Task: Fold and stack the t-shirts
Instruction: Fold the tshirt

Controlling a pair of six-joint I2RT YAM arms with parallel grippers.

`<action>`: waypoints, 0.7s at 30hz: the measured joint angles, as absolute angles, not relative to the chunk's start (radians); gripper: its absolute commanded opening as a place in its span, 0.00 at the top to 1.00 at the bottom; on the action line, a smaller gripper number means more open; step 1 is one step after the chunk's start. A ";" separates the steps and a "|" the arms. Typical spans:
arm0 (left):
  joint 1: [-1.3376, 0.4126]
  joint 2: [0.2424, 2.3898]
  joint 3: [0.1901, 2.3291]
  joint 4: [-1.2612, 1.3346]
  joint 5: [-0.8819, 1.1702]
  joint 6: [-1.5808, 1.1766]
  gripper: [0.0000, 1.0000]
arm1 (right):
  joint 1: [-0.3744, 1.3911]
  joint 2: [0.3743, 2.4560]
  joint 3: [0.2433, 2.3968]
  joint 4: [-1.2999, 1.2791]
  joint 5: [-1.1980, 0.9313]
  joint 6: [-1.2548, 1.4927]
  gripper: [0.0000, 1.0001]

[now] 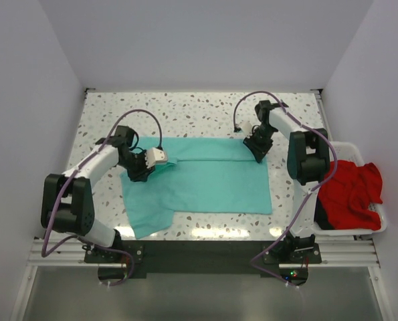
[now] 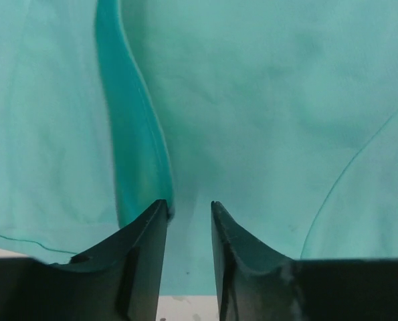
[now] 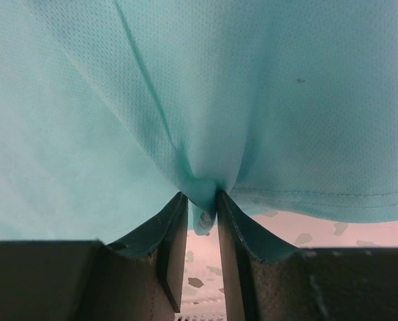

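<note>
A teal t-shirt [image 1: 205, 180] lies spread across the middle of the table, with a sleeve trailing toward the near left. My left gripper [image 1: 145, 170] sits low over its left edge. In the left wrist view, the left gripper [image 2: 188, 204] has its jaws apart, and flat teal fabric [image 2: 265, 100] shows in the gap. A raised fold [image 2: 135, 147] touches the left fingertip. My right gripper [image 1: 257, 150] is at the shirt's far right corner. In the right wrist view, this gripper [image 3: 201, 195] is slightly open around a tuck of the teal cloth [image 3: 252, 80]. A red t-shirt [image 1: 349, 194] lies crumpled in the basket.
A white slatted basket [image 1: 359, 231] stands at the right edge of the speckled table [image 1: 185, 114], beside the right arm. White walls close off the back and both sides. The arm bases and a metal rail run along the near edge.
</note>
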State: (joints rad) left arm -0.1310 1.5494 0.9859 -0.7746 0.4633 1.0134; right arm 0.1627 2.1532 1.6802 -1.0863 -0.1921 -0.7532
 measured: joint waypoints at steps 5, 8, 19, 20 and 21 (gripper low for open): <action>-0.133 1.480 0.938 -0.772 0.441 1.082 0.61 | 0.163 2.153 1.680 -1.095 -0.193 -0.759 0.69; -0.133 1.474 0.958 -0.781 0.459 1.085 0.61 | 0.163 2.153 1.683 -1.111 -0.197 -0.761 0.69; -0.121 1.631 1.142 -0.685 0.508 0.846 0.60 | 0.163 2.119 1.729 -1.148 -0.228 -0.758 0.75; -0.118 1.659 1.149 -0.674 0.499 0.819 0.60 | 0.163 2.115 1.731 -1.148 -0.229 -0.757 0.74; -0.115 1.683 1.155 -0.667 0.488 0.793 0.60 | 0.163 2.113 1.732 -1.147 -0.230 -0.755 0.73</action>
State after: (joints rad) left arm -0.1146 1.6833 1.1549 -0.6666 0.4885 0.7933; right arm 0.1627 2.1132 1.7325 -1.1473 -0.2298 -0.7551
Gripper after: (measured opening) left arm 0.396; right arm 0.250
